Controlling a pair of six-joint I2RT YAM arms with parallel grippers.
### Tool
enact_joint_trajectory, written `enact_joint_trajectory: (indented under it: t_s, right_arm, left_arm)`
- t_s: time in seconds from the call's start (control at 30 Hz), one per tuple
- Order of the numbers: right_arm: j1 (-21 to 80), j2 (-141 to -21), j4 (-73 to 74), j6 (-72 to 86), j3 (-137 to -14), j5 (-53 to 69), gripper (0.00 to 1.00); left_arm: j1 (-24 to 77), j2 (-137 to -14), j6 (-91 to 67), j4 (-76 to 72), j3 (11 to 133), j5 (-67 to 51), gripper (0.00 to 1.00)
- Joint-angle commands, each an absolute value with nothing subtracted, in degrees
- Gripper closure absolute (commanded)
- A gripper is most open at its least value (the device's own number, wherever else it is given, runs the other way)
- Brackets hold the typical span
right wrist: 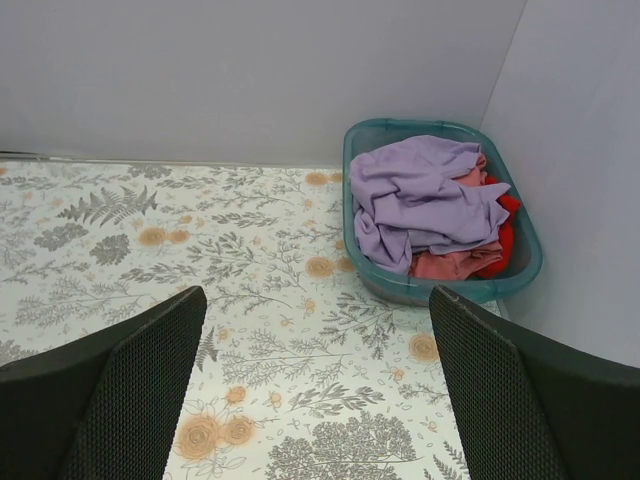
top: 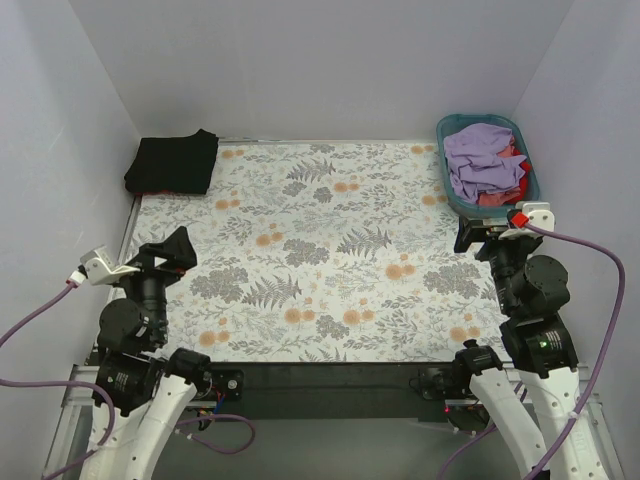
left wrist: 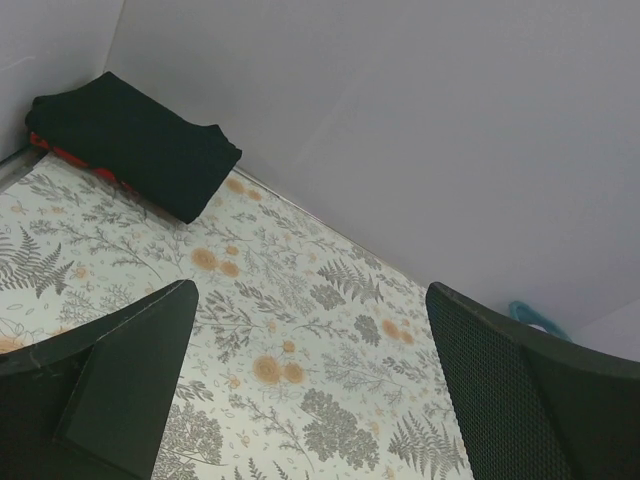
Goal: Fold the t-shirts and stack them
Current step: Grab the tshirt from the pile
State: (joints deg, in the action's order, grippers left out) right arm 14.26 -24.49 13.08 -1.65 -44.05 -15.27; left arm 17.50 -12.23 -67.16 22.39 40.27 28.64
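Note:
A folded black t-shirt (top: 172,162) lies at the table's far left corner; in the left wrist view this black shirt (left wrist: 130,140) rests on a red one (left wrist: 75,158) whose edge peeks out beneath. A crumpled lavender t-shirt (top: 482,160) (right wrist: 420,195) tops the pile in the teal basket (top: 447,178) (right wrist: 440,287), over a salmon-pink shirt (right wrist: 450,265) and a red shirt (right wrist: 505,235). My left gripper (top: 165,252) (left wrist: 310,400) hovers open over the near left of the table, holding nothing. My right gripper (top: 480,232) (right wrist: 315,390) is open and empty, just in front of the basket.
The floral tablecloth (top: 320,260) covers the table. White walls close in the back and both sides. The basket stands in the far right corner against the wall. Purple cables (top: 600,300) trail from both wrists.

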Motion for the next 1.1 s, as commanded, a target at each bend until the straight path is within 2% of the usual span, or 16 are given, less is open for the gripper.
enact_joint_trajectory:
  t_s: [0.0, 0.3, 0.5, 0.67, 0.77, 0.83, 1.07]
  right_arm:
    - [14.33, -25.31, 9.58, -0.88, -43.86, -15.56, 0.02]
    - [14.33, -32.77, 9.05, 2.72, -44.64, -9.06, 0.01]
    - [14.24, -48.93, 8.00, 5.62, -53.86, -4.13, 0.02]
    - [9.34, -66.95, 9.93, 8.51, -64.93, -8.44, 0.02]
    - [3.46, -75.04, 9.76, 13.69, -70.65, -8.08, 0.06]
    - [0.80, -80.40, 8.44, 15.28, -73.56, -7.30, 0.16]
    - [-10.79, -93.42, 3.08, 21.35, -77.43, -2.11, 0.23]
  left_arm:
    - [17.75, -11.43, -67.06, 20.31, 38.50, 27.51, 0.02]
    - [17.75, -10.55, -69.17, 16.87, 31.74, 24.61, 0.02]
    - [17.75, -9.23, -75.49, 17.75, 26.90, 18.46, 0.02]
    - [17.75, -9.05, -75.50, 18.54, 26.98, 19.07, 0.02]
    - [17.75, -8.96, -75.67, 18.54, 26.90, 19.42, 0.02]
    - [17.75, -8.96, -75.41, 18.54, 26.81, 19.86, 0.03]
    - [17.75, -8.61, -75.32, 17.75, 26.28, 19.34, 0.04]
